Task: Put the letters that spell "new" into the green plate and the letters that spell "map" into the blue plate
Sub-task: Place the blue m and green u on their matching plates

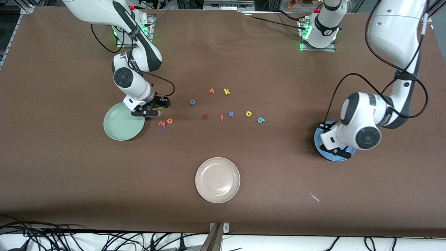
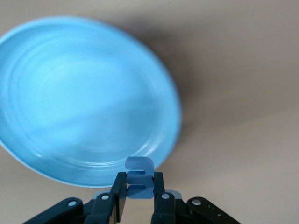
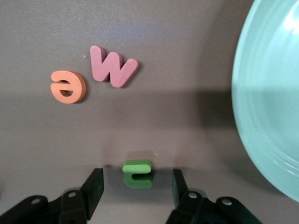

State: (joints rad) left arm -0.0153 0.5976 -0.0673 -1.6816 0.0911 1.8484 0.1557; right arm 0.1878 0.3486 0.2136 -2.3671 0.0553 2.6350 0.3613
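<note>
My right gripper [image 3: 137,187] is down at the table beside the green plate [image 1: 122,122] [image 3: 271,102]. It is open, and the olive-green n [image 3: 137,173] lies between its fingers with a gap on each side. The orange e [image 1: 169,121] [image 3: 68,87] and salmon w [image 1: 162,123] [image 3: 112,69] lie on the table close by. My left gripper [image 1: 339,150] [image 2: 139,189] hangs over the edge of the blue plate [image 1: 318,137] [image 2: 70,102], shut on the blue m [image 2: 139,179]. The yellow p [image 1: 248,113] and teal a [image 1: 261,120] lie mid-table.
Other letters lie mid-table: dark red z [image 1: 205,116], orange f [image 1: 221,118], blue x [image 1: 230,113], yellow k [image 1: 226,91], an orange letter [image 1: 211,91] and a blue o [image 1: 192,101]. A beige plate [image 1: 217,179] sits nearer the front camera.
</note>
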